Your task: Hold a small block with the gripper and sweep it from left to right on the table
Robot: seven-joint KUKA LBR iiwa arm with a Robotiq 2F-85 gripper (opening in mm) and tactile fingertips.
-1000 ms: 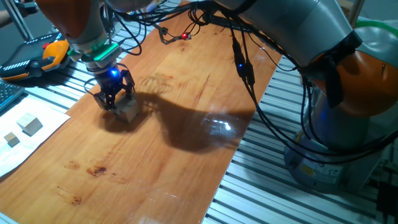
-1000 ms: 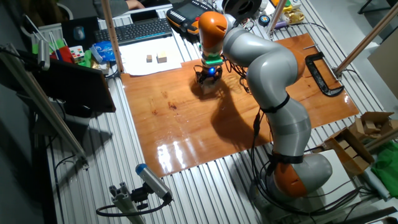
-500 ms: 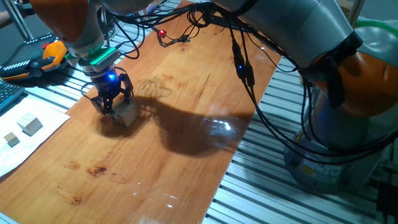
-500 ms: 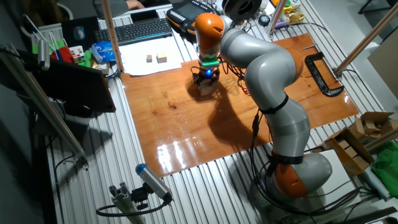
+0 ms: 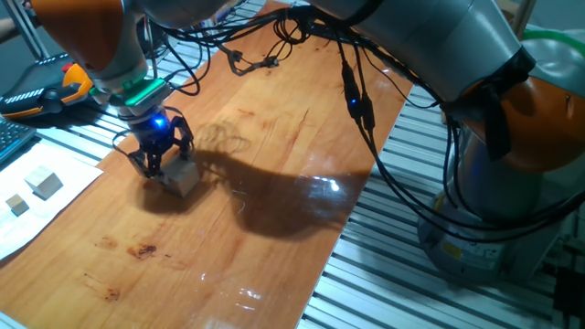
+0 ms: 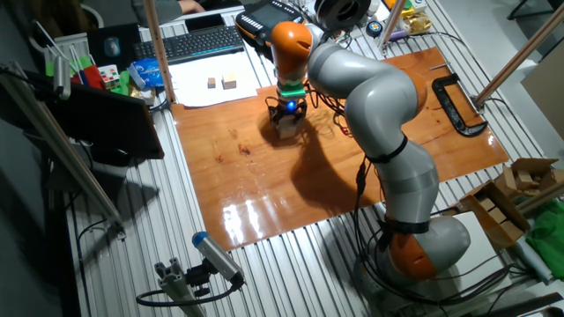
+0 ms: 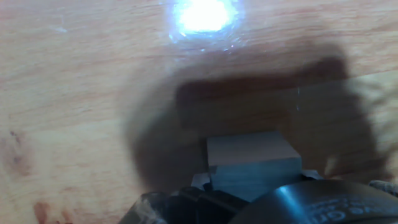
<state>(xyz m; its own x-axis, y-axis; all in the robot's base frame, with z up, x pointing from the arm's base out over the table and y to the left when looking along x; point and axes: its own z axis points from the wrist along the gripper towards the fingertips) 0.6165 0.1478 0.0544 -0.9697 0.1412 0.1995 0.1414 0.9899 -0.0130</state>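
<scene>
The small block (image 5: 183,176) is a light-tan wooden cube resting on the reddish-brown table (image 5: 274,146) near its left edge. My black gripper (image 5: 163,162) with the blue-green light band stands straight over it, its fingers shut on the block's sides. In the other fixed view the gripper (image 6: 287,116) and the block (image 6: 287,123) are at the table's (image 6: 352,167) far left part. In the hand view the block (image 7: 252,163) sits between the fingers at the bottom, in shadow on the table (image 7: 81,93).
A white sheet (image 5: 37,206) left of the table bears a paler cream cube (image 5: 43,182) and a tiny pale cube (image 5: 16,204). A black C-clamp (image 6: 454,101) grips the far edge. Cables (image 5: 356,91) hang over the board. Ribbed aluminium slats (image 5: 384,274) surround it.
The gripper and the held block have slid a short way along the table, toward the lower left in both fixed views. The jaws stayed shut.
</scene>
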